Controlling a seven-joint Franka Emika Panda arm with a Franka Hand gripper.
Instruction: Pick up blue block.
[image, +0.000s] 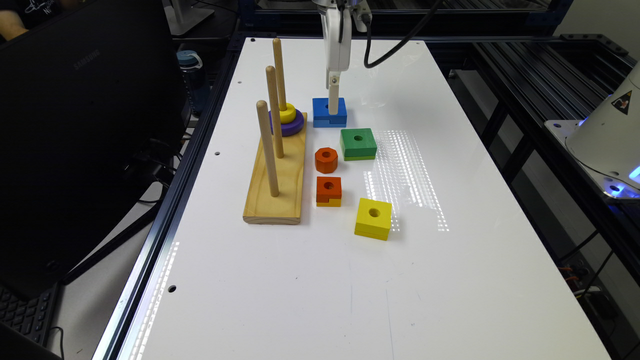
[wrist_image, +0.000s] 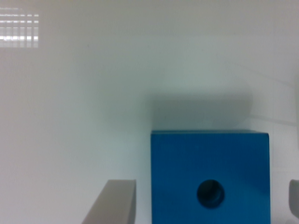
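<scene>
1. Bright blue, the blue block (image: 329, 112) is seen lying flat on the white table (image: 450, 280), its round centre hole facing up and a stepped notch visible on its side.
2. The gripper (image: 333, 102) is lowered straight over the block; in the wrist view the blue block (wrist_image: 210, 177) lies between the two fingers (wrist_image: 112, 203), which are spread apart, with a gap left on either side of the block.
3. Just to the exterior view's left of the block, a purple ring (image: 287, 123) and a yellow ring (image: 287, 113) are stacked on the farthest of three pegs of a wooden peg board (image: 276, 190).
4. Nearer the camera a green block (image: 358, 144) is found, then an orange octagonal piece (image: 326, 160), an orange square block (image: 329, 191) and a yellow block (image: 373, 218), all apart from one another.
</scene>
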